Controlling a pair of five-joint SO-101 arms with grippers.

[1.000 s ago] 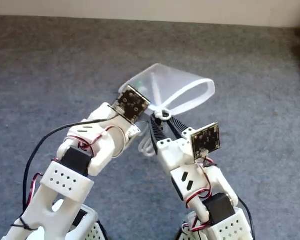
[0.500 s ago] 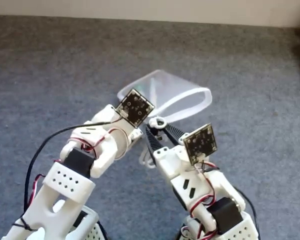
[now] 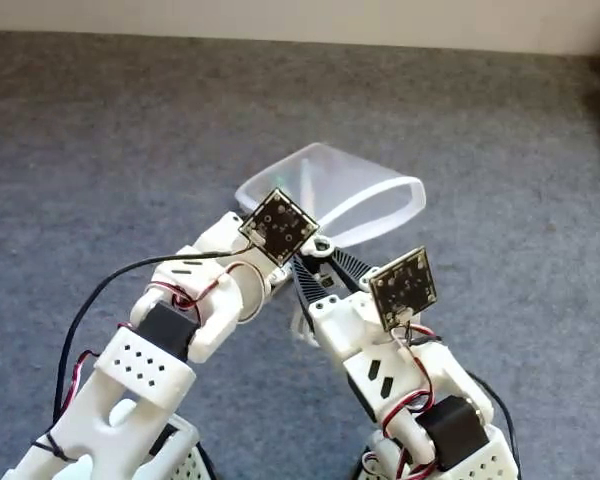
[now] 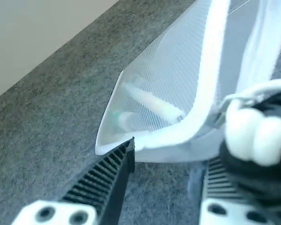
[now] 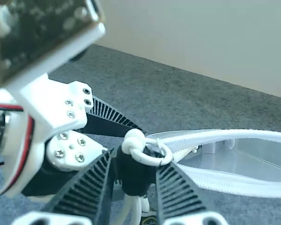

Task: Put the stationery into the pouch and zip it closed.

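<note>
Two-handed zip-up: clamps zip pull (image 5: 136, 176) tight w/ right gripper (image 5: 136, 165) to drag it along open mesh pouch (image 3: 352, 188) on carpet (image 3: 100, 130), straddles pouch's end w/ left gripper (image 4: 171, 152) jaws apart, prob. to brace it, pen (image 4: 152, 104) already inside.

Stationery (image 4: 152, 106) blurred inside the translucent pouch (image 4: 180, 61)

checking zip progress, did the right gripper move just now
Yes: the right gripper drew back from the far wall toward the view's near edge, holding the zip pull.
</note>
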